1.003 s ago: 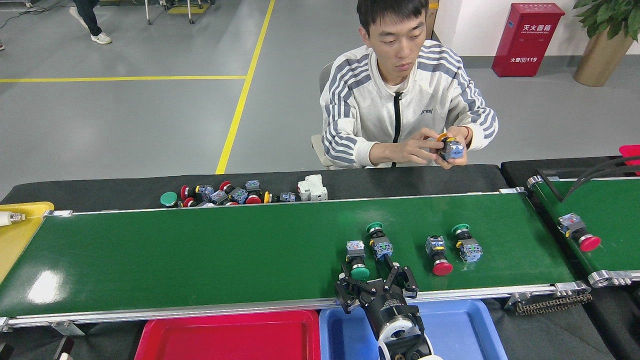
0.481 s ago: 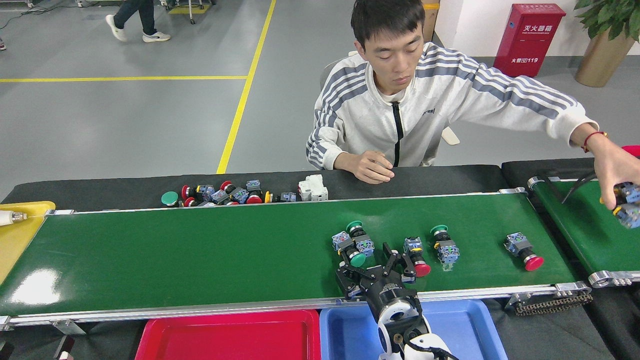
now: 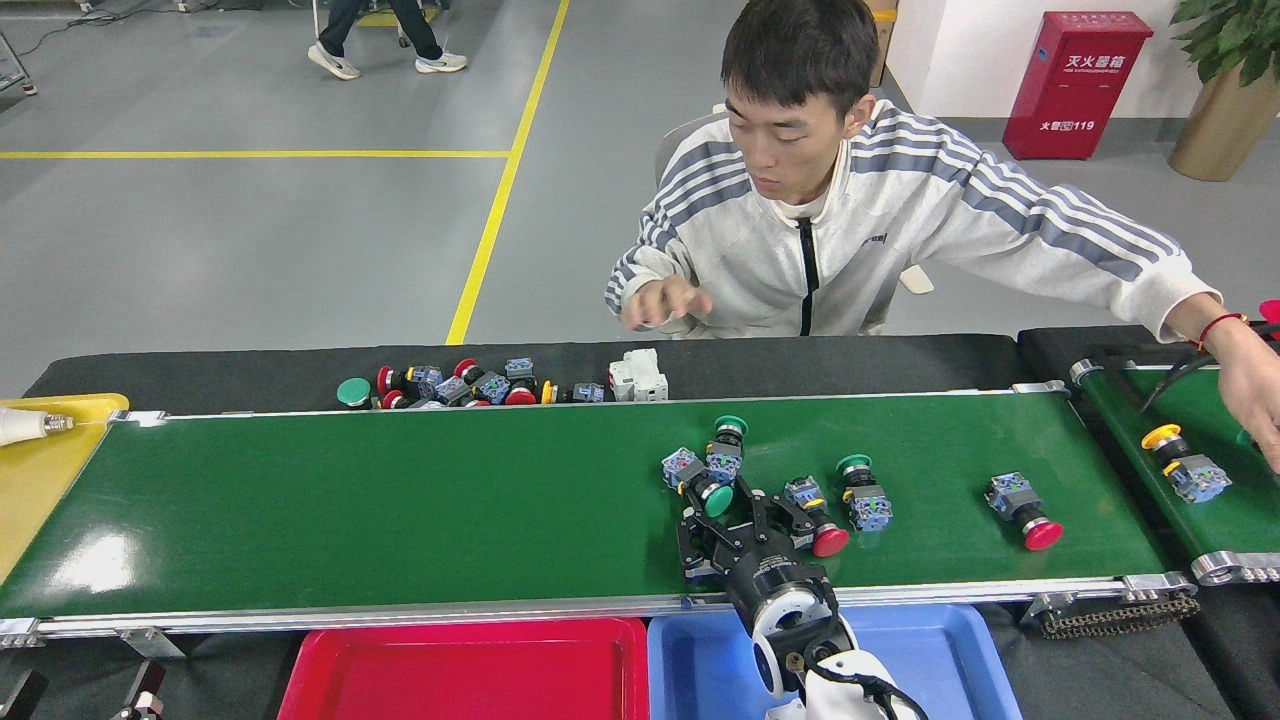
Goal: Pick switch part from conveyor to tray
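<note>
Here, nearest the camera, a red tray [image 3: 465,670] and a blue tray [image 3: 930,665] sit side by side just below the conveyor's [image 3: 400,510] near rail. The right gripper [image 3: 742,518] rises from over the blue tray and reaches onto the belt, its black fingers [image 3: 692,528] closed on a green-capped switch; the left gripper is out of view.

Just beyond the gripper lie the other switch parts, each a black barrel with a blue-grey contact block and a coloured mushroom cap. A second green-capped switch lies touching the held one, just ahead of the fingers. A red-capped switch [image 3: 815,515] lies just beside the right finger; whether they touch I cannot tell. A third green-capped one [image 3: 862,492] sits near it, and another red-capped one [image 3: 1022,510] lies well apart, toward the belt's right end.

The belt is glossy dark green with silver rails. A yellow tray [image 3: 40,470] adjoins its left end; a shorter belt [image 3: 1200,450] to the right carries a yellow-capped switch [image 3: 1182,464].

Beyond the far rail, a pile of spare switches [image 3: 470,384] and a white block [image 3: 638,375] rest on a black mat [image 3: 900,362]. A seated person [image 3: 850,220] stretches one hand [image 3: 1258,395] over the shorter belt and lifts the other [image 3: 662,300]. Behind lie grey floor with yellow lines [image 3: 500,190], a red cabinet [image 3: 1085,85] and a potted plant [image 3: 1225,90].
</note>
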Controlling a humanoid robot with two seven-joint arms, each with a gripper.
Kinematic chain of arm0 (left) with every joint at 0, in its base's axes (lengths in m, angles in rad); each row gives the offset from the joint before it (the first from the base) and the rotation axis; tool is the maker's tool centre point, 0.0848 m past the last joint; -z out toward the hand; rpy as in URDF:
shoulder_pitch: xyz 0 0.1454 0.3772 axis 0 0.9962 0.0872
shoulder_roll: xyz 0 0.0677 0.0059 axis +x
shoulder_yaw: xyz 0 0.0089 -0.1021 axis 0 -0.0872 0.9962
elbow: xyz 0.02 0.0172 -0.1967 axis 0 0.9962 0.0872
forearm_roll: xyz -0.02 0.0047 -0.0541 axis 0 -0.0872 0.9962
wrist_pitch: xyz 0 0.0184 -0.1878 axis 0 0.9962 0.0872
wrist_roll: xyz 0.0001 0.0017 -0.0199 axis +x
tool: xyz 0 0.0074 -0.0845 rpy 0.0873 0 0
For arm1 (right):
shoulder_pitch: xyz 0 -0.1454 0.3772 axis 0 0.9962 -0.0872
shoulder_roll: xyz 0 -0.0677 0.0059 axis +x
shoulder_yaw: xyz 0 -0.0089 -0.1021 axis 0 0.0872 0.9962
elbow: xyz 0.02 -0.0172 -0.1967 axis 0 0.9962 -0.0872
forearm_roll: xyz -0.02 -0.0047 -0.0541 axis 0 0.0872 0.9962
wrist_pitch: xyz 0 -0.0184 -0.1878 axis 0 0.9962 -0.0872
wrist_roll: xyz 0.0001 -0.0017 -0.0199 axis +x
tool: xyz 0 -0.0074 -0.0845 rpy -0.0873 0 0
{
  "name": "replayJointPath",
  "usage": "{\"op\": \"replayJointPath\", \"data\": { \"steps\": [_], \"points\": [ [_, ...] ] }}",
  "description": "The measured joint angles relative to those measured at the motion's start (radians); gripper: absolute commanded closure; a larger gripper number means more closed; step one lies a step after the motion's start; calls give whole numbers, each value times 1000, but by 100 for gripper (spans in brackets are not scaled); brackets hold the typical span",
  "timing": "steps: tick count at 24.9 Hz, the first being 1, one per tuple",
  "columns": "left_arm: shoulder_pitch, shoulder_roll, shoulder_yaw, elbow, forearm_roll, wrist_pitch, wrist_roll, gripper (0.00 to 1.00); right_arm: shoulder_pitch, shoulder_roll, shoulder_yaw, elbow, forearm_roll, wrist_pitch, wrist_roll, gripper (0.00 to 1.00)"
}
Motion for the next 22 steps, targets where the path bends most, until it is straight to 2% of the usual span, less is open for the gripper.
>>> {"op": "replayJointPath", "data": {
  "steps": [6, 10, 11, 13, 14, 17, 20, 22],
  "points": [
    [0, 0, 0, 0, 0, 0, 0, 0, 25, 0, 32, -92, 0, -58, 1, 99],
    [0, 0, 0, 0, 0, 0, 0, 0, 97, 0, 141, -212, 0, -183, -2, 96],
    [0, 0, 0, 0, 0, 0, 0, 0, 119, -2, 178, -242, 2, -230, -2, 80],
    [0, 0, 0, 0, 0, 0, 0, 0, 155, -5, 259, -283, 11, -324, -3, 4],
    [0, 0, 0, 0, 0, 0, 0, 0, 164, -6, 291, -288, 23, -357, -3, 0],
    [-4, 0, -1, 0, 0, 0, 0, 0, 185, -8, 327, -289, 38, -406, -5, 0],
    [-5, 0, -1, -4, 0, -2, 0, 0, 194, -8, 321, -297, 36, -417, -5, 0],
    [-5, 0, -7, -16, 0, -15, 0, 0, 226, -7, 277, -335, 31, -414, -5, 3]
  ]
}}
